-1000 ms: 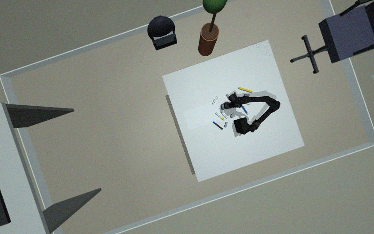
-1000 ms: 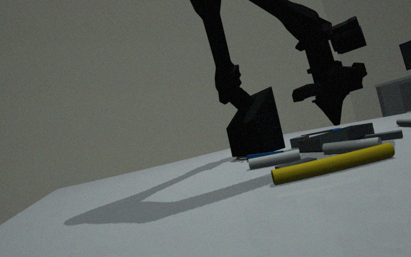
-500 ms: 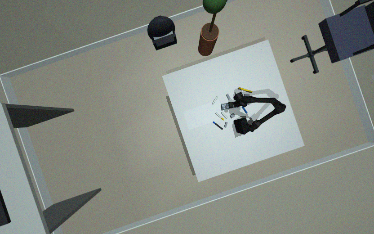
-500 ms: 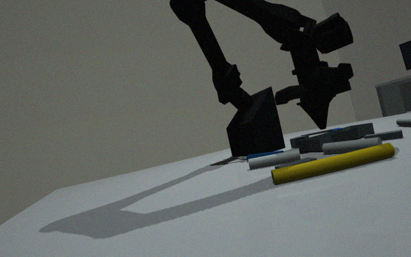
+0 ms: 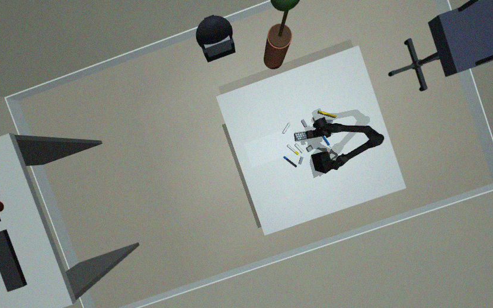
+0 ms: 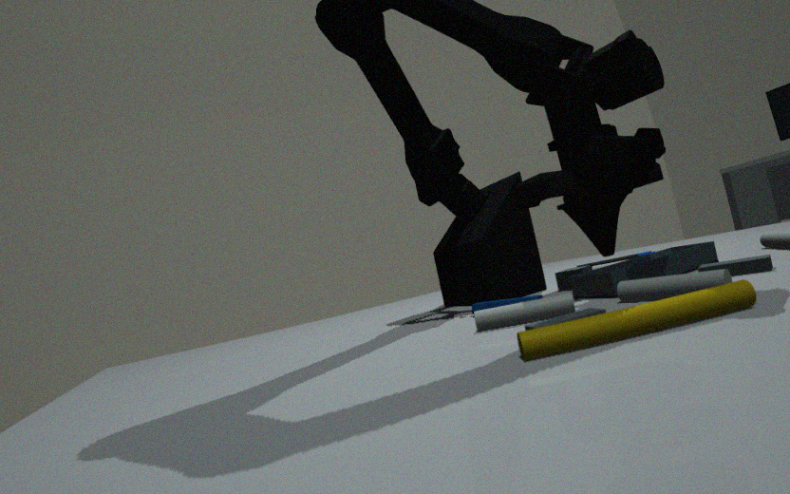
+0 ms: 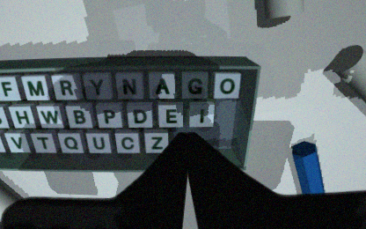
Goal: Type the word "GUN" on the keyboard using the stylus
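Gripper (image 7: 187,140) pressed together, pinching nothing, poised over keyboard (image 7: 112,112) right end; blue stick (image 7: 308,167) just beside.

— Any legible markings?
— Only on the dark green rectangular keyboard (image 7: 112,116) with white keycaps, wrist view. Top row reads L, F, M, R, Y, N, A, G, O; middle row S, H, W, B, P, D, E, I; bottom row X, V, T, Q, U, C, Z.
— Elsewhere?
— Nothing readable.
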Motion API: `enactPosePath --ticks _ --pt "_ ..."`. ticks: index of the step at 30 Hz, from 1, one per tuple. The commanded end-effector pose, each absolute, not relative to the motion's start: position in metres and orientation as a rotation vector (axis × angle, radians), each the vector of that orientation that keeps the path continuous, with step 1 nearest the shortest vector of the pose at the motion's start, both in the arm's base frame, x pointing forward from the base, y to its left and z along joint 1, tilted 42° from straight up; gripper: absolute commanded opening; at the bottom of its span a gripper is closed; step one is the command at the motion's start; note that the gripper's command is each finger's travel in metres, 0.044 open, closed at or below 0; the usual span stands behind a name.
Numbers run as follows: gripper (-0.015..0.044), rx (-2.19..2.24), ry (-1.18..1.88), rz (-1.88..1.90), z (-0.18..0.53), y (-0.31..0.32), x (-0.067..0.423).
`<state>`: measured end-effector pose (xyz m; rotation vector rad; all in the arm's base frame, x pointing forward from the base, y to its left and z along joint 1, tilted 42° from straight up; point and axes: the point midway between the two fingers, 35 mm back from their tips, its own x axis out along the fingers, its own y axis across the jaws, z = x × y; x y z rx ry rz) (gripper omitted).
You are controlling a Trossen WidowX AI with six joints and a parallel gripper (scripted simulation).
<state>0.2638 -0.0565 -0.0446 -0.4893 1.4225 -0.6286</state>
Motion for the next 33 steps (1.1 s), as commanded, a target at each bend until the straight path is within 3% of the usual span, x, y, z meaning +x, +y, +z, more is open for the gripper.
enactPosePath --ticks 1,14,21,33 --pt "0.0 -0.499 1.428 -0.622 -0.06 -0.04 0.241" --pt "0.0 -0.498 1.429 -0.622 -0.063 -0.037 0.239" --pt "0.0 -0.495 1.428 -0.62 -0.108 0.016 0.246" --pt "0.0 -0.495 1.428 -0.62 -0.11 0.017 0.246"
